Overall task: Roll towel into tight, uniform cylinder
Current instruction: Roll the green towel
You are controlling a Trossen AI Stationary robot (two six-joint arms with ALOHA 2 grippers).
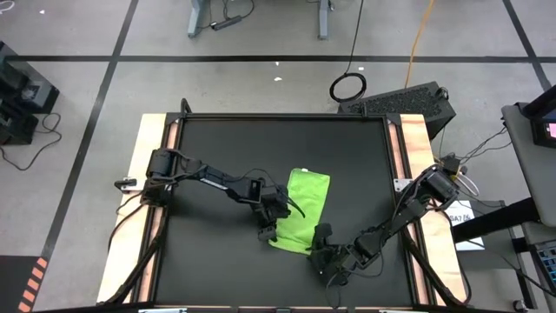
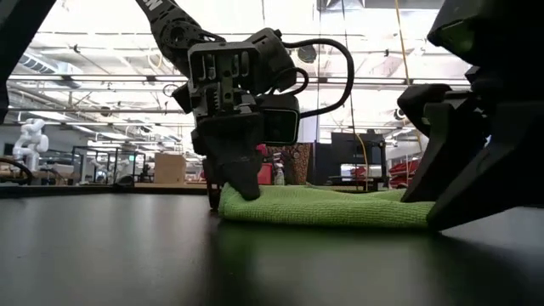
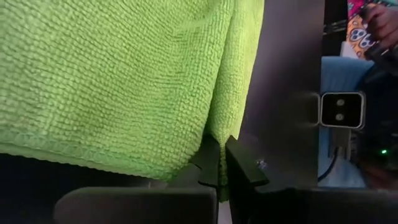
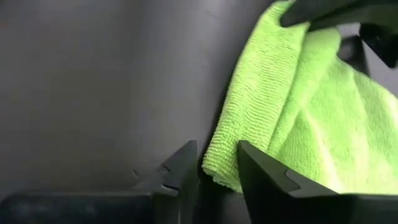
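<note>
The lime-green towel (image 1: 301, 209) lies folded into a long strip on the black mat (image 1: 217, 156), running from the far side toward the near side. My left gripper (image 1: 268, 228) stands over the strip's near-left corner, shut on it, and shows in the low view (image 2: 226, 197). My right gripper (image 1: 320, 247) is low at the strip's near-right corner. It is open, with one finger on each side of that corner (image 4: 219, 167). I cannot tell whether the fingers touch it. My left gripper pinches the towel's near-left corner (image 3: 219, 144) between its two fingers. The fingers come from above, pointing down. The corner is gathered into a small ridge at the fingers (image 2: 248, 192), and the rest of the towel lies flat on the mat.
The mat covers most of the table, with wooden strips along the left (image 1: 139, 174) and right (image 1: 415, 148) sides. A small camera unit (image 3: 340, 110) stands at the table's near edge. Bare mat lies to the left of the towel and on its far side.
</note>
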